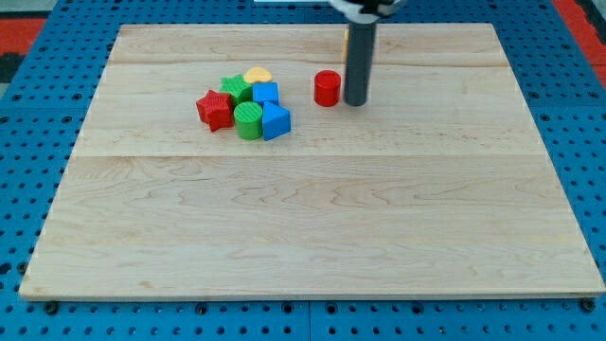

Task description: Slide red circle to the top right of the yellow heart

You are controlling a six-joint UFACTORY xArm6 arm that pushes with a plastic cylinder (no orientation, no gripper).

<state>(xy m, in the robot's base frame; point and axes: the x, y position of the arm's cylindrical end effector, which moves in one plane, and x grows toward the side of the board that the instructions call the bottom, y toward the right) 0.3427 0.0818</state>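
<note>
Most of the slide looks done, in our judgement: the red circle [327,88] stands on the wooden board [303,227] to the view's right of the yellow heart [257,74], apart from it, with bare wood between the two. What seems left is a last nudge toward the view's top, since the circle sits slightly lower in the view than the heart and not yet above it.

We carry no gripper, so there is nothing to open or close; my tip [356,102] rests on the board just beside the circle on its right, a thin gap or bare contact that we cannot tell apart.

As for heading, the circle is a short round cylinder standing on its flat face, its axis upright, so it points no particular way along the board.

Five other blocks crowd the heart: a red star [215,109], two green blocks [236,89] [248,120] and two blue blocks [266,94] [276,121].
</note>
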